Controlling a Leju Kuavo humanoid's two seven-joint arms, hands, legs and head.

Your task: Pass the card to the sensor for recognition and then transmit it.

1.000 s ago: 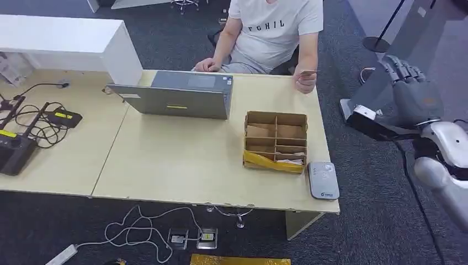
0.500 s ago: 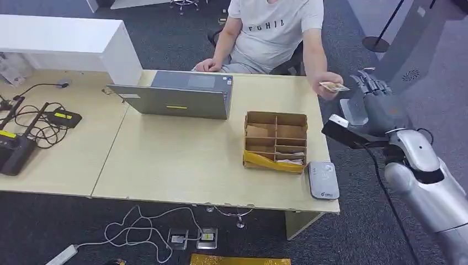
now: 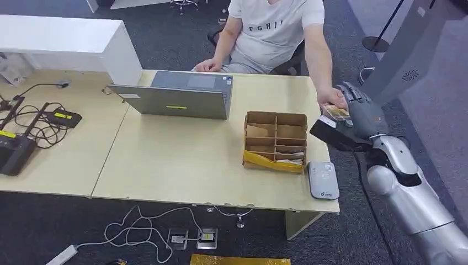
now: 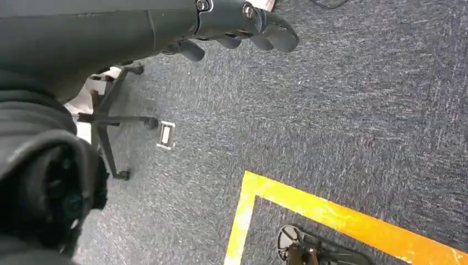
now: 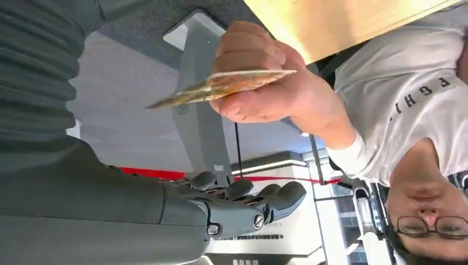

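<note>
1. The right hand (image 3: 357, 110) has swung in from three o'clock to the person's hand (image 3: 331, 99); fingers apart, gripping nothing.
2. The card (image 5: 221, 85) remains pinched by the person, so handover looks imminent.

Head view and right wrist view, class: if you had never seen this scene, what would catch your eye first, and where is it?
First, the handover at the table's far right corner: a seated person's hand holds out a card towards the robot's right hand, whose fingers are spread apart from the card. Next, on the pale table, the compartmented cardboard box with the grey sensor beside it at the near edge.
</note>
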